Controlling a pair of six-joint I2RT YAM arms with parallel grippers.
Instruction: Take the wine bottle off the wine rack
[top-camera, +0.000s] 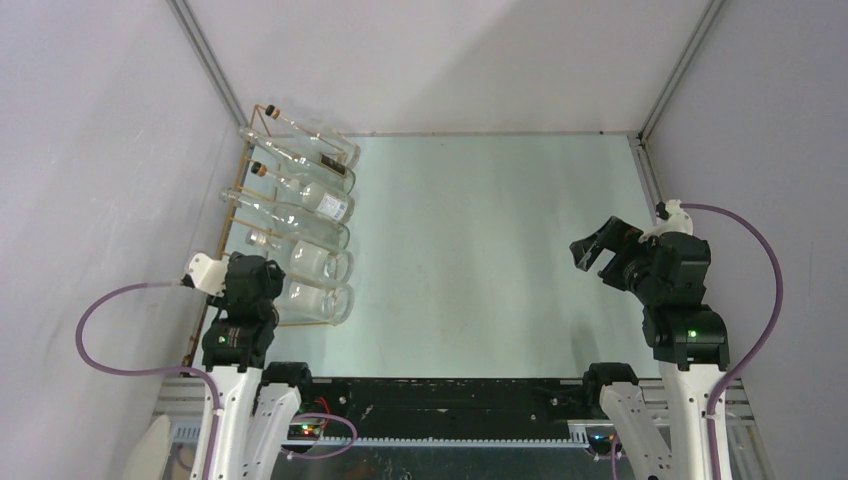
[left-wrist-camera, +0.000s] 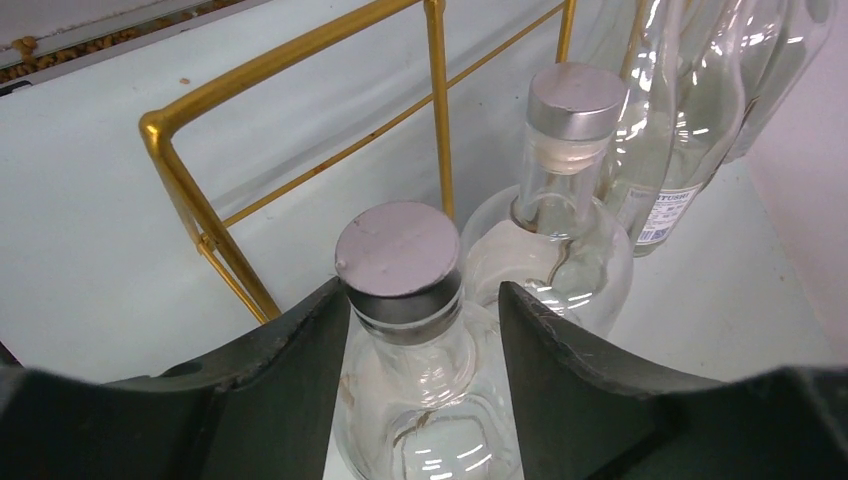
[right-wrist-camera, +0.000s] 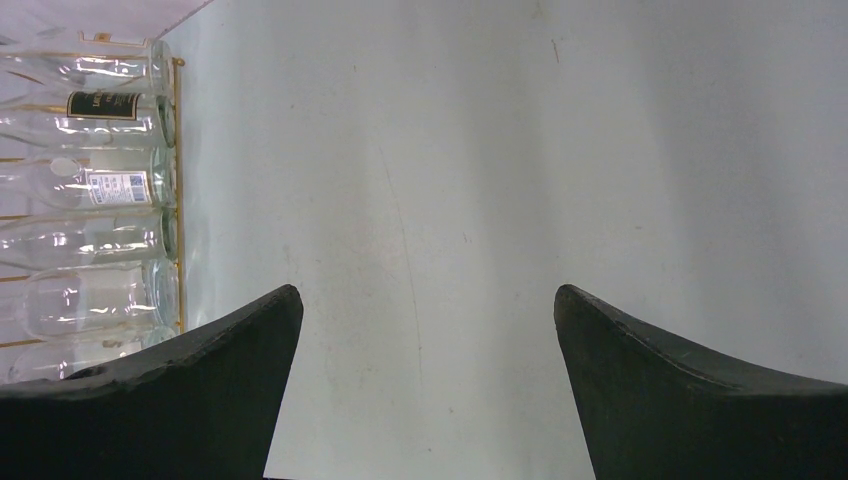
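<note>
The wine rack (top-camera: 237, 190) is a gold wire frame along the left wall, with several clear glass bottles lying in it. In the left wrist view its corner post (left-wrist-camera: 190, 190) stands just behind the nearest wine bottle (left-wrist-camera: 397, 248), which has a silver cap. My left gripper (left-wrist-camera: 420, 290) straddles this bottle just below the cap. The left finger touches the cap and the glass shoulder fills the space between both fingers. From above, the left gripper (top-camera: 262, 285) sits at the neck end of the nearest bottle (top-camera: 318, 302). My right gripper (top-camera: 590, 250) hovers open over bare table (right-wrist-camera: 425, 290).
A second capped bottle (left-wrist-camera: 570, 200) lies right beside the nearest one, and labelled bottles (left-wrist-camera: 665, 210) lie further along. The grey left wall runs close behind the rack. The pale table (top-camera: 480, 250) stretches between the rack and the right arm.
</note>
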